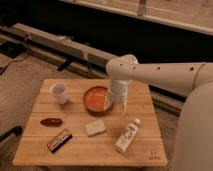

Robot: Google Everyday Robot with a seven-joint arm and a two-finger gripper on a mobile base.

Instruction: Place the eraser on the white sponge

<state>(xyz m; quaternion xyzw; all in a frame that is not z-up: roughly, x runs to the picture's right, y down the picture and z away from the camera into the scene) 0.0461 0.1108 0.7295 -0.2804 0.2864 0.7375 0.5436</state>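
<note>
The eraser [59,140], a flat dark block with a red-orange stripe, lies lower left on the wooden table [145,112] near its front edge; the white sponge [95,127] sits just right of it, bare wood between. My gripper [115,105] hangs mid-frame at the right rim of the orange bowl [90,100], spread and empty; the label on the white bottle [127,135] is unreadable

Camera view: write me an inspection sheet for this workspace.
Surface: wooden table, six things on it.
Job's things: eraser near the front left; white sponge at centre, apart from it, nothing on top.
Clutter: orange bowl, white cup, dark red oval blob, white bottle apparently lying front right.
Grippers: gripper hangs over the orange bowl's right edge, away from the eraser.
Cables: what looks like a dark cable on the floor, far left.
Surroundings: carpeted floor, long low rail behind the table.
</note>
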